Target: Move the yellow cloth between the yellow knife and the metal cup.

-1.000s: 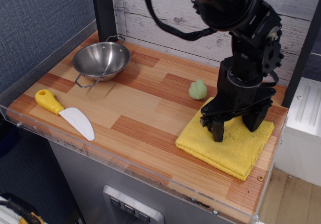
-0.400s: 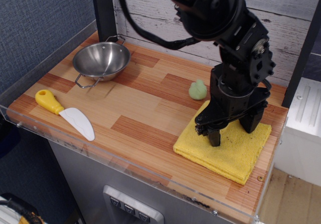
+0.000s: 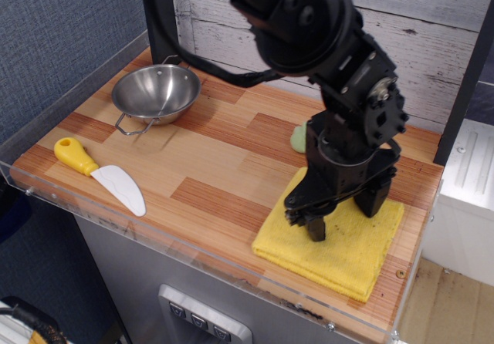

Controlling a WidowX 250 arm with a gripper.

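Presently, one black robot arm is reaching down from the upper part of the view, and its single gripper (image 3: 340, 211) is bearing on one yellow cloth (image 3: 336, 247). Two dark fingers are showing: one finger (image 3: 315, 226) is pressing into the fabric near the cloth's middle, and the other is standing farther back toward the right, also on the cloth. The jaws are standing spread apart, with nothing clamped between them; both tips are resting on the fabric rather than pinching it.

The cloth is lying flat and folded at the right front of the wooden table (image 3: 216, 166), with its front corner reaching close to the table's clear front lip. It is sitting well apart from both of the other task items.

One yellow knife (image 3: 99, 173) is lying at the left front of the table, its handle pointing toward the left rear and its white blade toward the front. One metal cup (image 3: 156, 93) is standing upright at the left rear, with two thin wire handles showing. Bare wood is lying between the knife and the cup.

One small green lump (image 3: 299, 138) is sitting just behind the cloth, partly hidden by the arm.
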